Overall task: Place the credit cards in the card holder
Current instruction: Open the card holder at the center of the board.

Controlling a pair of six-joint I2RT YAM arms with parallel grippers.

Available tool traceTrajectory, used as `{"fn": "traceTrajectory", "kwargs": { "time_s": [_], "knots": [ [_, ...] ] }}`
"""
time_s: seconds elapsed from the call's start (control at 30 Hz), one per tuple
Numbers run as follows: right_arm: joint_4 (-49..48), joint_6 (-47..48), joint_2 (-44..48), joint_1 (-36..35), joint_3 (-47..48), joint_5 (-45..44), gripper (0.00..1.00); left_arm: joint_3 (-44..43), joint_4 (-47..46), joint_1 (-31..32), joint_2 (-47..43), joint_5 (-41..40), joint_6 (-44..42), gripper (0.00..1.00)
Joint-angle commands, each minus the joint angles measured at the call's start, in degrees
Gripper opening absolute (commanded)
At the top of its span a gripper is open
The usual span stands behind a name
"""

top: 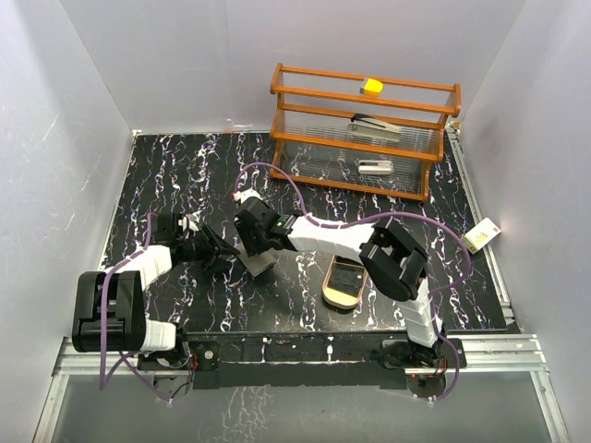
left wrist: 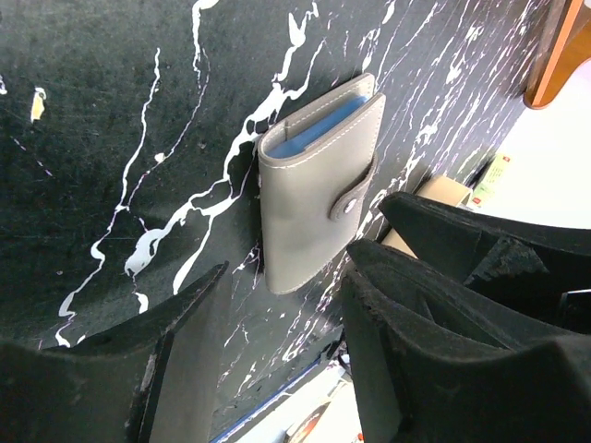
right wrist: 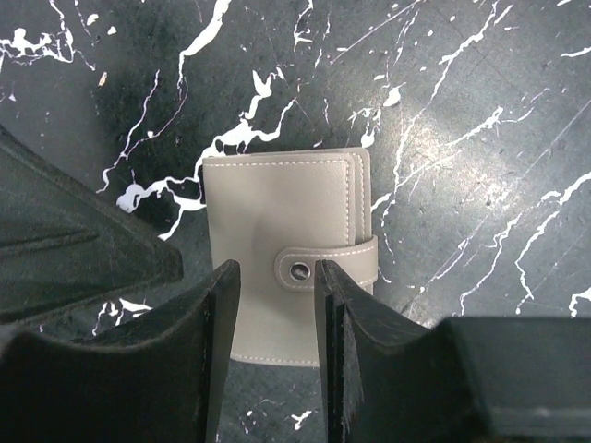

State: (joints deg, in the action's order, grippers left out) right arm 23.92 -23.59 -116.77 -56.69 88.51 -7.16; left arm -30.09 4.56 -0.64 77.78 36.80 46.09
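1. The card holder lies flat on the black marbled table, near its middle and left of the oval wooden tray.
2. In the left wrist view the card holder is folded shut, with its strap snapped across the front.
3. The pale blue edge of a credit card shows inside its open top edge. How many cards sit in there cannot be told.
4. The left claw is partly open. Its two dark fingers stand on either side of the holder's near end without touching it.
5. From above, the left claw sits just left of the right claw, and the two are close together over the holder.
6. The right claw slants down over the card holder. Its fingers are parted by a narrow gap and pinch nothing.
7. The strap's snap button shows in that gap.
8. The tray holds a dark flat thing that cannot be identified.
9. A wooden rack stands at the far edge. It carries a yellow block on top and a stapler on its middle shelf.
10. A small pale box lies off the table's right edge.
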Motion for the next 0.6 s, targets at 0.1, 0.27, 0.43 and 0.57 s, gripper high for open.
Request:
{"fn": "traceTrajectory", "kwargs": {
  "time_s": [0.1, 0.27, 0.43, 0.57],
  "knots": [
    [-0.65, 1.16, -2.40, -0.53, 2.81, -0.48, 0.35, 0.73, -0.20, -0.21, 0.36, 2.88, -0.38, 0.49],
    [0.61, 1.31, -4.11, -0.88, 2.81, -1.59, 0.34, 1.08, -0.96, -0.22, 1.83, 3.02, 0.03, 0.49],
    [2.34, 1.24, -5.25, -1.40, 2.40, -4.02, 0.25, 0.67, -1.39, -0.18, 3.09, 3.78, 0.07, 0.49],
    [2.14, 0.87, -4.52, -1.82, 0.89, -5.01, 0.12, 0.15, -1.07, -0.23, 3.81, 3.98, -0.35, 0.48]
  ]
}}
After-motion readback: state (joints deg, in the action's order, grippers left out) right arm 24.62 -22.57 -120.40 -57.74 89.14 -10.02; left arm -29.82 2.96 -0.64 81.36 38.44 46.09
